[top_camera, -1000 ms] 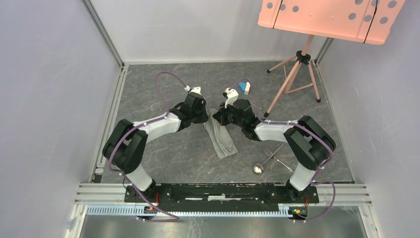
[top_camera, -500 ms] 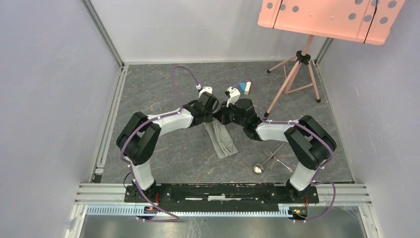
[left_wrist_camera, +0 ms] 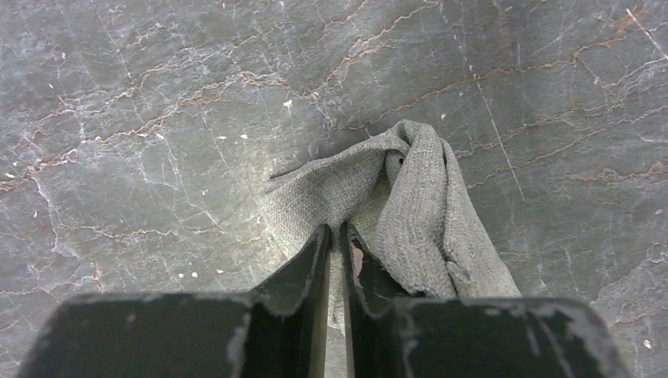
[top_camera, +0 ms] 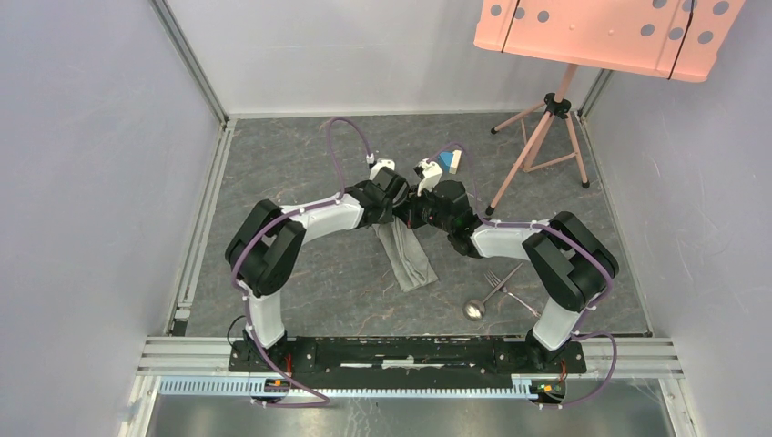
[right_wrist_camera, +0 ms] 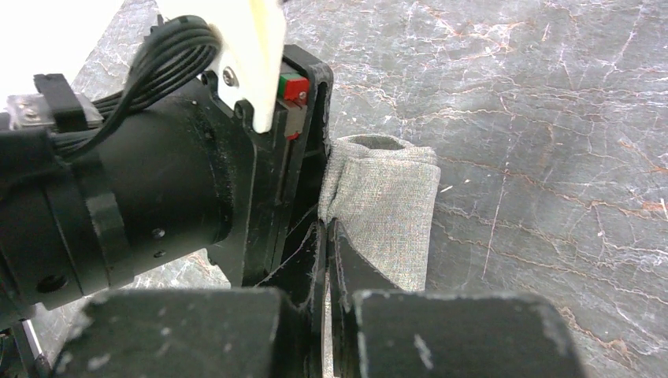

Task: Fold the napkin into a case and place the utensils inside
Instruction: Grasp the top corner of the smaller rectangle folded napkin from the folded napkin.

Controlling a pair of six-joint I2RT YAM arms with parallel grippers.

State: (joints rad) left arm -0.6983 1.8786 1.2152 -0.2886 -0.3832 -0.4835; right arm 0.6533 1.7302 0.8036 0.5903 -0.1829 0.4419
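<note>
Moved: left arm point(top_camera: 319, 217) has swung inward since a second ago, bringing its wrist up against the right arm's; the cloth and cutlery lie as before.
Left gripper point(left_wrist_camera: 335, 232): fingers nearly together, pinching a bunched fold at the far end of the napkin point(left_wrist_camera: 425, 205).
Napkin: a narrow folded strip on the grey marbled table point(top_camera: 300, 164), running from between the two wrists toward the near right.
Right gripper point(right_wrist_camera: 325, 228): fingers pressed together at the strip's far end, just beside the left one; whether cloth is caught between them I cannot tell.
Fork point(top_camera: 499, 275), spoon point(top_camera: 474, 309): on the table right of the napkin, apart from it, beneath the right arm.
</note>
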